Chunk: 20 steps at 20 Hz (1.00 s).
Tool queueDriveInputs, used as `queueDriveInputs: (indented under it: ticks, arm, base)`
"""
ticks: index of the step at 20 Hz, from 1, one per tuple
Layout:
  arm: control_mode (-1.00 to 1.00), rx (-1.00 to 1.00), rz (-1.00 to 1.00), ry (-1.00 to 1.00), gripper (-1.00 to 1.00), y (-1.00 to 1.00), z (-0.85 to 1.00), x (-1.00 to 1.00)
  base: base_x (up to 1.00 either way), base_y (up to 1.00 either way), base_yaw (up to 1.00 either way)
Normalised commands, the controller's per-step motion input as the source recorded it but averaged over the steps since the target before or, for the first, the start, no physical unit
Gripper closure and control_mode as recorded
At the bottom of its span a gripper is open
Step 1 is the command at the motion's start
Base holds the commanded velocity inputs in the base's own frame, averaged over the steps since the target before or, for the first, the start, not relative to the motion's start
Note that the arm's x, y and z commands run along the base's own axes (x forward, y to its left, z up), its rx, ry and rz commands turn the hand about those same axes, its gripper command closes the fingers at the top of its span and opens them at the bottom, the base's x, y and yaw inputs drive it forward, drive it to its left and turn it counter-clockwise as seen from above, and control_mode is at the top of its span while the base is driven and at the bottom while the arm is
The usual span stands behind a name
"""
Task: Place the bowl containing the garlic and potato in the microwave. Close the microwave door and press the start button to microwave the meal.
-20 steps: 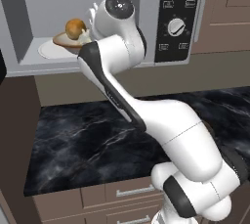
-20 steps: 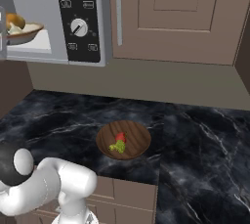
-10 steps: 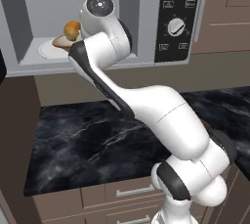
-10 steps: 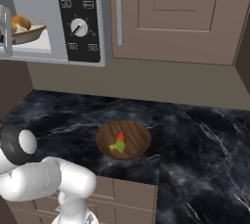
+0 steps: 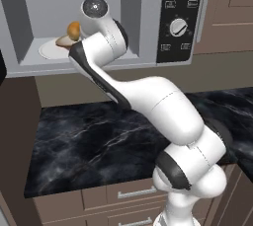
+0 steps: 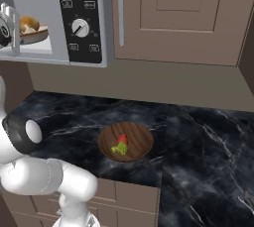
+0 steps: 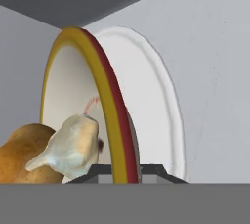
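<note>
The tan bowl point(image 5: 64, 41) point(image 6: 34, 33) is inside the open microwave point(image 5: 143, 3), over the white turntable point(image 5: 47, 50). I cannot tell whether it touches the turntable. The orange-brown potato point(image 5: 73, 30) point(image 7: 22, 154) and the pale garlic point(image 7: 73, 145) lie in the bowl. In the hand view the bowl's yellow-and-red rim point(image 7: 105, 96) runs between my fingertips, with the turntable point(image 7: 158, 110) just behind it. My gripper point(image 7: 126, 173) is shut on that rim. The black panel with its white dial point(image 5: 178, 26) point(image 6: 78, 27) is right of the cavity. The microwave door is out of view.
A dark brown wooden bowl point(image 6: 125, 141) with red and green food sits on the black marble counter point(image 5: 99, 141). Brown cabinets point(image 6: 173, 18) hang right of the microwave. My arm reaches up from the counter's front into the cavity.
The arm has stretched further and the wrist has swung left. The bowl has gone a little deeper into the microwave, still gripped.
</note>
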Motion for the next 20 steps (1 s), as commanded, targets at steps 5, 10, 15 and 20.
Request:
queueDriveInputs:
  ticks: [5, 10, 15, 20]
  arm:
    - [-1.0, 0.0, -0.03, 0.0, 1.0, 0.0, 0.0, 0.4]
    - [-1.0, 0.0, -0.01, 0.0, 1.0, 0.0, 0.0, 0.37]
    - [-1.0, 0.0, 0.0, 0.0, 1.0, 0.09, -0.01, 0.32]
    - [-1.0, 0.0, 0.0, 0.0, 1.0, 0.2, 0.0, 0.31]
  base:
    - [0.0, 0.0, 0.0]
    - [0.0, 0.0, 0.0]
    - [0.0, 0.0, 0.0]
    - [0.0, 0.0, 0.0]
